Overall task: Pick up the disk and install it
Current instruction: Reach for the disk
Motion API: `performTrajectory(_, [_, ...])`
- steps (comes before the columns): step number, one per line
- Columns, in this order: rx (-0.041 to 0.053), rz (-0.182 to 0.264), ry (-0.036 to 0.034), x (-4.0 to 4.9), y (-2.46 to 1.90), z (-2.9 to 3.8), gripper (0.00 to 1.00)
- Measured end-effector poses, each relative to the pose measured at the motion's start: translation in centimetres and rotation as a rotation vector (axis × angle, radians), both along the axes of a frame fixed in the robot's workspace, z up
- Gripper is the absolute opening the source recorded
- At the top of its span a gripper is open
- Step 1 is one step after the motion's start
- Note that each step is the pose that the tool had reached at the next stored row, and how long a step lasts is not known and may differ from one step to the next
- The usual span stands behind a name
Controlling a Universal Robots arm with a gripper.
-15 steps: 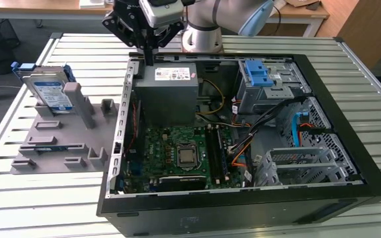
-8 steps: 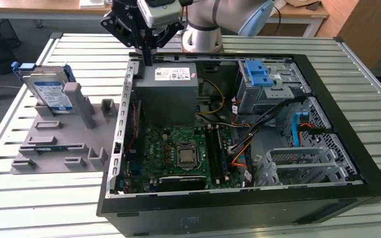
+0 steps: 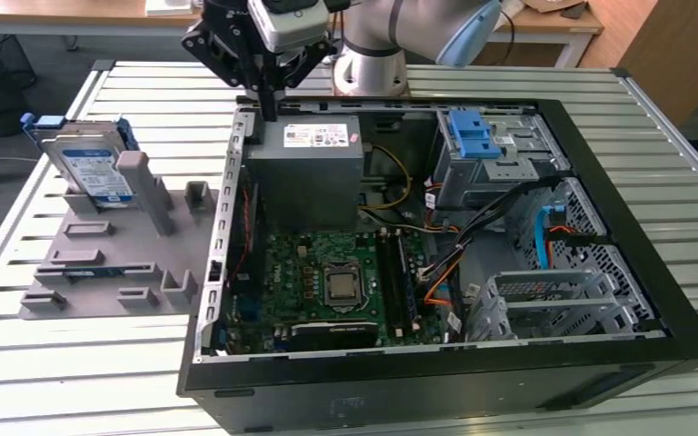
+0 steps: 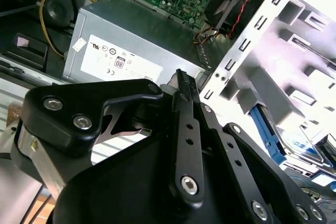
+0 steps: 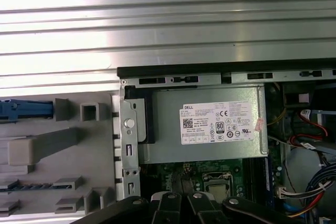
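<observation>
At the exterior view's left the disk [image 3: 88,163] stands on edge in the grey holder [image 3: 106,272] on the slatted desk [image 3: 34,363] — blue rail frame around it, well apart from the hand. Further right the hand [image 3: 273,102] hangs over the far rim of the open computer case [image 3: 446,372], fingers pressed together on nothing, just above the grey power supply [image 3: 313,173] — a blue-latched drive cage [image 3: 494,154] sits further right inside the case
</observation>
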State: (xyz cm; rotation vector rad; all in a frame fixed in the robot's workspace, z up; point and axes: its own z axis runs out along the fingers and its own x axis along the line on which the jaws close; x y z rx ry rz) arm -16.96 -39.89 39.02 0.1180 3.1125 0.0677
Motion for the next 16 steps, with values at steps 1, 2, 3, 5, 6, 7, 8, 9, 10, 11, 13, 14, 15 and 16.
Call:
performTrajectory(1, [0.0, 0.0, 0.0, -0.02, 0.0, -0.01, 0.11])
performTrajectory(2, [0.0, 0.0, 0.0, -0.04, 0.0, -0.02, 0.11])
performTrajectory(3, [0.0, 0.0, 0.0, -0.06, 0.0, -0.02, 0.11])
performTrajectory(5, [-0.0001, 0.0, 0.0, -0.12, 0.0, -0.05, 0.11])
performTrajectory(6, [0.0, 0.0, -0.0001, -0.16, 0.0, -0.06, 0.11])
performTrajectory(7, [0.0, 0.0, -0.0001, -0.19, 0.0, -0.07, 0.11])
performTrajectory(8, [0.0, 0.0, -0.0001, -0.23, 0.0, -0.08, 0.11])
performTrajectory(9, [0.0, 0.0, 0.0, -0.26, 0.0, -0.09, 0.11])
performTrajectory(10, [0.0, 0.0, 0.0, -0.29, 0.0, -0.1, 0.11])
performTrajectory(11, [-0.0001, 0.0, 0.0, -0.32, 0.0, -0.12, 0.11])
performTrajectory(13, [0.0, 0.0, 0.0, -0.4, 0.0, -0.14, 0.11])
performTrajectory(14, [0.0, 0.0, 0.0, -0.44, 0.0, -0.15, 0.11])
performTrajectory(15, [-0.0001, 0.0, 0.0, -0.5, 0.0, -0.15, 0.11])
performTrajectory(16, [-0.0001, 0.0, 0.0, -0.56, 0.0, -0.16, 0.11])
